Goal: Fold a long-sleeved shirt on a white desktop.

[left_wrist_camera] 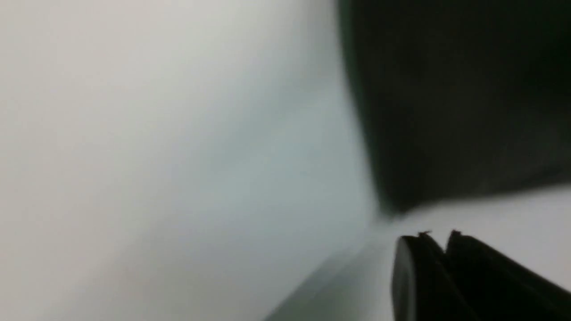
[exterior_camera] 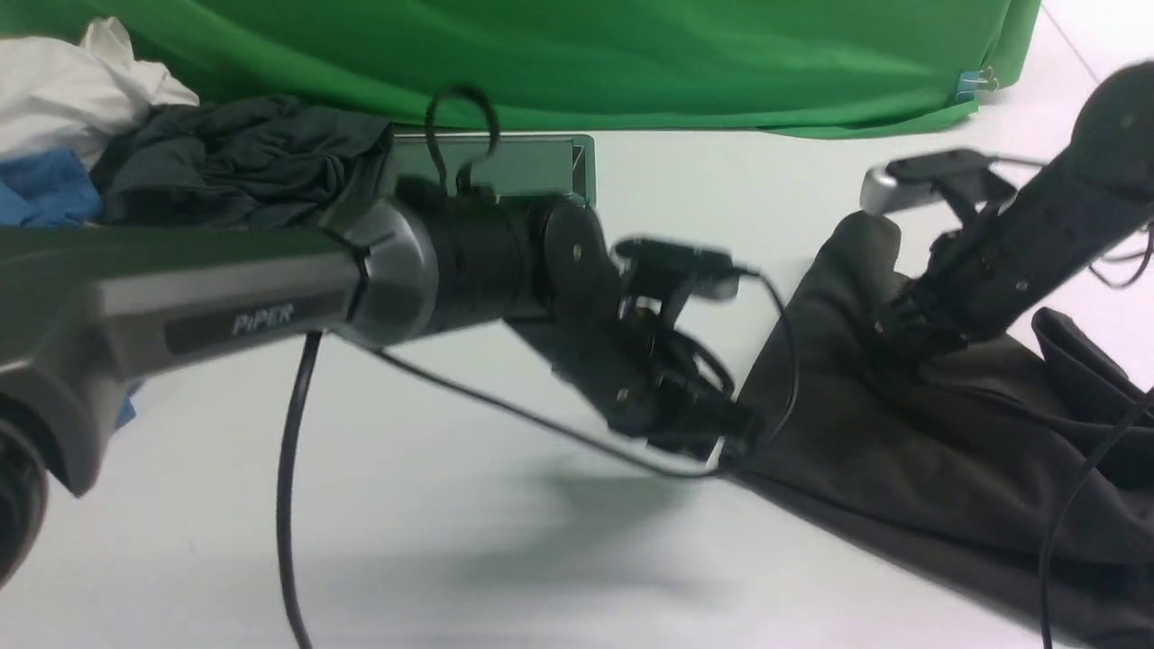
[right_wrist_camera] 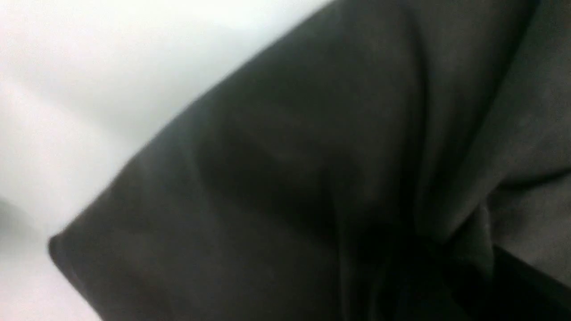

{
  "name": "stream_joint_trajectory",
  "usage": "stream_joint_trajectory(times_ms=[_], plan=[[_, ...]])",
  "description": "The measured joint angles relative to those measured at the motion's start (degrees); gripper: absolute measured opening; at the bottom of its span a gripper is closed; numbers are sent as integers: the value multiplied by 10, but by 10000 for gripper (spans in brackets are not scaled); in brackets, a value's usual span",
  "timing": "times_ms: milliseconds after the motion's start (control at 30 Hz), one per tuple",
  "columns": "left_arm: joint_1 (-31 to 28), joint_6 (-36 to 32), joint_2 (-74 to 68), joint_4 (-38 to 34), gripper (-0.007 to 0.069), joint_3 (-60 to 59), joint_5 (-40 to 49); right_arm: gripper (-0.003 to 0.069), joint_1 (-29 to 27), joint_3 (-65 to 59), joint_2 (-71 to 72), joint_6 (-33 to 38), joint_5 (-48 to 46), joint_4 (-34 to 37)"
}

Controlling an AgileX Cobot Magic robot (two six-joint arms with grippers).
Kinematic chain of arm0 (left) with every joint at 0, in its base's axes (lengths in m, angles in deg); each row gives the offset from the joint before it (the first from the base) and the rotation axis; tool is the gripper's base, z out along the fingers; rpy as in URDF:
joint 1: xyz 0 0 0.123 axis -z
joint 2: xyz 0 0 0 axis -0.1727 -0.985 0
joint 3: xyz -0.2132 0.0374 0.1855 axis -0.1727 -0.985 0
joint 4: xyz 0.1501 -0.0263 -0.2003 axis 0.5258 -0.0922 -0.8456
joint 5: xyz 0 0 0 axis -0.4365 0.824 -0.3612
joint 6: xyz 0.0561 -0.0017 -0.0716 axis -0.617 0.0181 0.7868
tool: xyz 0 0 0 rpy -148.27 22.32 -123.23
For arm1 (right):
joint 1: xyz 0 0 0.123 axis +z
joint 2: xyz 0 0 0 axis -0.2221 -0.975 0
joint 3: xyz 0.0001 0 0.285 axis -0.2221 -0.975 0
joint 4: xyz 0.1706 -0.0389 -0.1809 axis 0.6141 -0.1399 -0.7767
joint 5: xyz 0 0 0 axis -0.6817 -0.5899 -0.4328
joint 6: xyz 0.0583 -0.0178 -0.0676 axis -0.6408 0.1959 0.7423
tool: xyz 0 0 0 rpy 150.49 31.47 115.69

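Long-sleeved shirt [exterior_camera: 902,451] lies at 3–5 o'clock of the white counter [exterior_camera: 433,559], front view. Left claw [exterior_camera: 712,433] sits at its 9 o'clock edge, jaws cracked a sliver, nothing betw. them; cloth is just beyond the tips. Right claw [exterior_camera: 902,329] is dug into cloth nr the 12 o'clock end. Its tips are hidden, so can't tell if it's open, shut or gripping. Step looks like laying a fold: best let go fully and lift straight up, no sideways drag, so the edge lies flat. Shirt: dark charcoal-brown, matte, doubled w/ a rounded edge, creases bunching toward right claw; no print showing.
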Motion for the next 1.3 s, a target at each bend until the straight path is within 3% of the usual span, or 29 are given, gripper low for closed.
stream_joint_trajectory(times_ms=[67, 167, 267, 367, 533, 700, 767, 900, 967, 1133, 1300], plan=[[1, 3, -3, 1, 175, 9, -2, 266, 0, 0, 0, -5, 2, -1], [9, 13, -20, 1, 340, 45, -10, 327, 0, 0, 4, -17, 2, -3], [13, 37, -47, 0, 507, 74, -13, 338, 0, 0, 20, -22, 2, -3], [12, 47, -80, 5, 626, 90, -5, 340, 0, 0, 40, -22, 2, -3], [7, 47, -115, -15, 685, 110, 8, 341, 0, 0, 78, -23, 17, -4], [1, 4, -122, -56, 617, 114, 13, 341, 0, 0, 92, -28, 21, -6], [0, -33, -126, -86, 465, 114, 23, 341, 0, 0, 94, -49, 22, -11], [-3, -46, -133, -103, 148, 114, 52, 341, 0, 0, 94, -64, 13, -15], [-9, -45, -134, -108, 83, 114, 67, 341, 0, 0, 94, -67, 11, -15], [-48, -49, -119, -120, 76, 92, 108, 341, 1, 0, 94, -67, 9, -1], [-97, -61, -19, -113, 76, -72, 66, 341, 36, 0, 94, -63, 13, 22]])
